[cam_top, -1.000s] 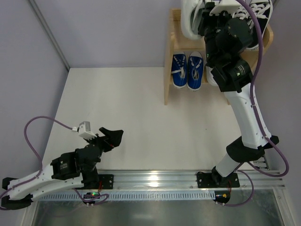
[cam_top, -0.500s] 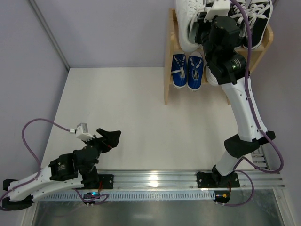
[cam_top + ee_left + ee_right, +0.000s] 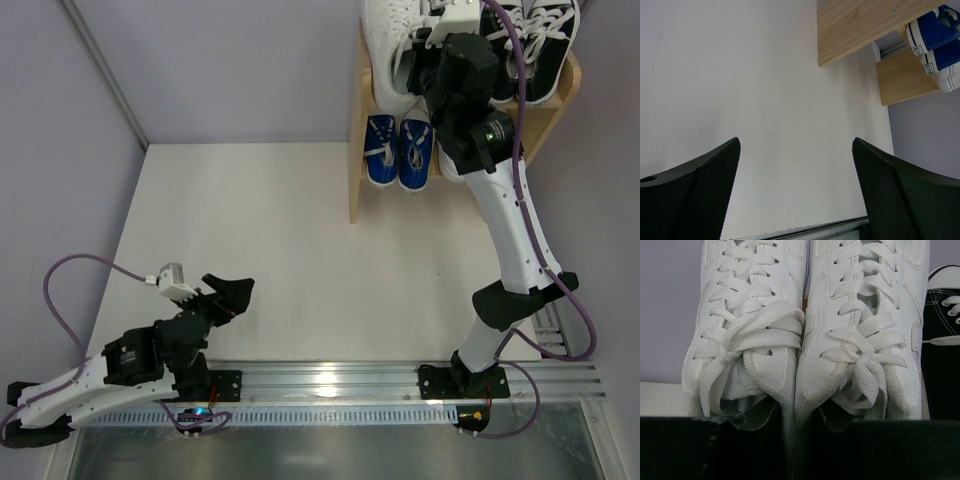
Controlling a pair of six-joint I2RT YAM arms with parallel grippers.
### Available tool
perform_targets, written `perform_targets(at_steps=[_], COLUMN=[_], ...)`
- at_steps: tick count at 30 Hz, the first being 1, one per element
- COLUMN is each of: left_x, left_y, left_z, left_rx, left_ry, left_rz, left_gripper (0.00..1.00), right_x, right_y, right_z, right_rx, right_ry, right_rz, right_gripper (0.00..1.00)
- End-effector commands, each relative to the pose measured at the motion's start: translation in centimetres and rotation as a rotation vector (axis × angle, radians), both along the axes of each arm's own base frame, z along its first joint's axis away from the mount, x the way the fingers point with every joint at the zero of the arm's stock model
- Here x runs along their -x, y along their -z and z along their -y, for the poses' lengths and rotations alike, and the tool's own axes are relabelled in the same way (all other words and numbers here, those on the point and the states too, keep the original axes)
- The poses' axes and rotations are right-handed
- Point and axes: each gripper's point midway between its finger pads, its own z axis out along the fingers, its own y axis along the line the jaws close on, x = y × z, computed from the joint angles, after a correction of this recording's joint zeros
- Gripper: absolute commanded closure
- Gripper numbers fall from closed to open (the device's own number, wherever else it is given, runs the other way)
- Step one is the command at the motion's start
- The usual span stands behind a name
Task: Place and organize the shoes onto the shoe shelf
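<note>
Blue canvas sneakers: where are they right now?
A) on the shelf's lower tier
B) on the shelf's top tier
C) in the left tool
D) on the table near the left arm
A: in the top view the blue sneakers sit side by side on the lower tier of the shoe shelf, below the white pair.

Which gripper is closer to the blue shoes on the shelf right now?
Right. The right gripper is at the top tier of the shelf by the white shoes, just above the blue shoes; the left gripper hangs over the table, far off.
</note>
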Motion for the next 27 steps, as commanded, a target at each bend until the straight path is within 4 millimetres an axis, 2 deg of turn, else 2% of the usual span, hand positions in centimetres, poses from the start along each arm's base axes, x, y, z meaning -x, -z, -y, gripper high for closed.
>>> perform_targets(at_steps=[1, 11, 16, 23, 27], left_x=[-0.5, -0.6, -0.6, -0.6, -0.5], left_y=[-0.2, -0.3, -0.3, -0.2, -0.2], left_z=[-1.1, -1.1, -1.1, -1.3, -1.4], left_rx=[0.007, 0.003, -0.003, 0.001, 0.001], left_ry=[-0.064, -0.069, -0.072, -0.074, -0.075], left_rz=[0.018, 0.019, 0.020, 0.016, 0.018], left_gripper=[0.09, 0.10, 0.10, 0.09, 0.09], right_x=[2.6, 0.9, -0.6, -1.2, -1.4], right_y=[-11.7, -10.8, -9.2, -7.5, -6.8], right_z=[1.8, 2.4, 1.5, 1.2, 1.2], right_rx=[-0.200, -0.198, -0.169, -0.154, -0.178], right_ry=[-0.008, -0.021, -0.066, -0.079, -0.074], right_rz=[0.391, 0.373, 0.333, 0.302, 0.293], right_gripper=[0.96, 0.96, 0.96, 0.96, 0.89])
